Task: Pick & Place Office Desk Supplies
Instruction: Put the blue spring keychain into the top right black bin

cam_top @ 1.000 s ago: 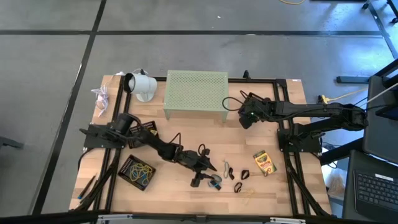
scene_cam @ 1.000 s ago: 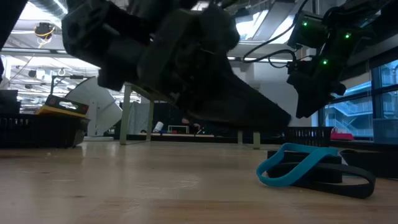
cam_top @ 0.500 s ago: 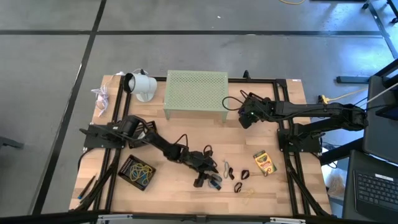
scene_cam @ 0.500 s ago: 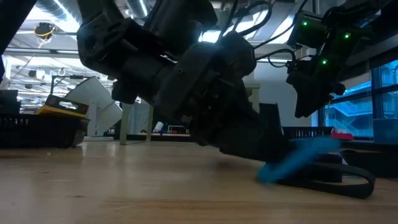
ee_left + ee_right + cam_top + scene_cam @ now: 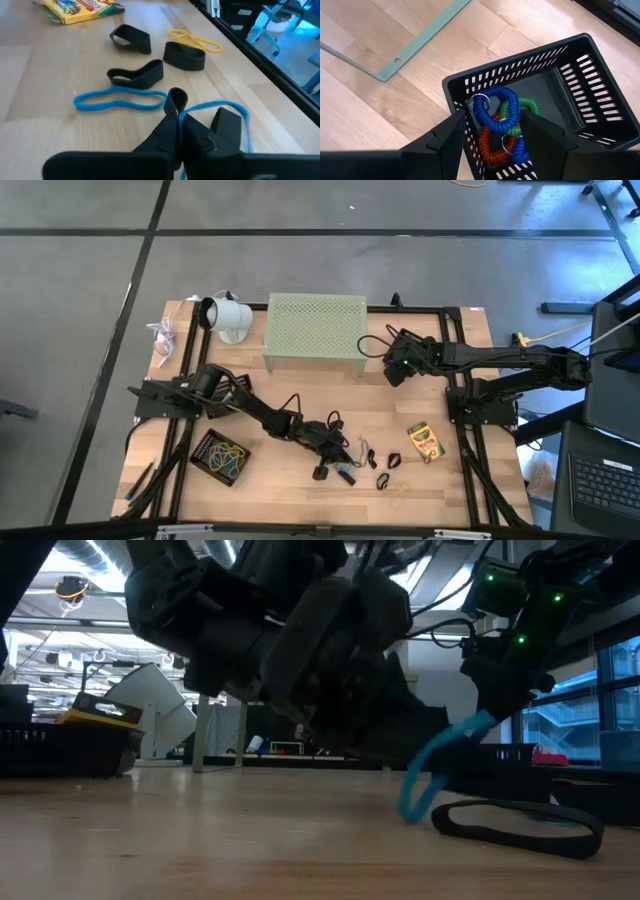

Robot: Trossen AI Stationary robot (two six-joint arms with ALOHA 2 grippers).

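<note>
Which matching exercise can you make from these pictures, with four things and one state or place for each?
Things:
1. left gripper
2. right gripper
3. crayon box
4. black basket

States or places:
A. holds coloured coil loops
B. shut on a blue rubber band
C. open, above the basket
D. lies flat on the table, near the right arm's base

Pairs: 1-B, 2-C, 3-D, 4-A

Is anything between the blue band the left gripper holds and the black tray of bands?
Nothing visible. The left gripper is shut on the blue band, and only bare table lies between it and the black tray.
</note>
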